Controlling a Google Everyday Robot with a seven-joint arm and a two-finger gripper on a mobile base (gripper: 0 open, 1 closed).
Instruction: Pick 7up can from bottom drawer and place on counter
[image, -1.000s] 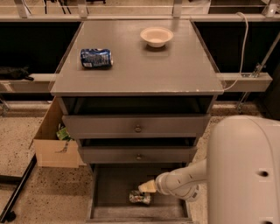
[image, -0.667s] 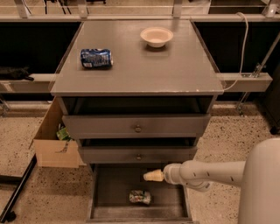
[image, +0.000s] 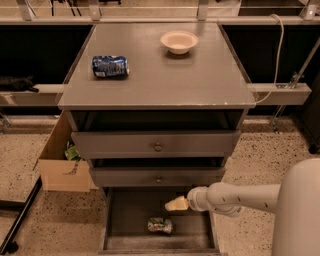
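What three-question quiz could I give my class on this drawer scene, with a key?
1. True or false: the 7up can lies in the open drawer.
2. Which two things sit on the counter?
3. Where is the gripper? A resting on the counter; B over the drawer, apart from the 7up can; C under the drawer.
Key: 1 true; 2 the blue and white can and the bowl; 3 B.

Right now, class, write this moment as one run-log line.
7up can: on drawer floor | gripper: over drawer, apart from can | counter: blue can, bowl
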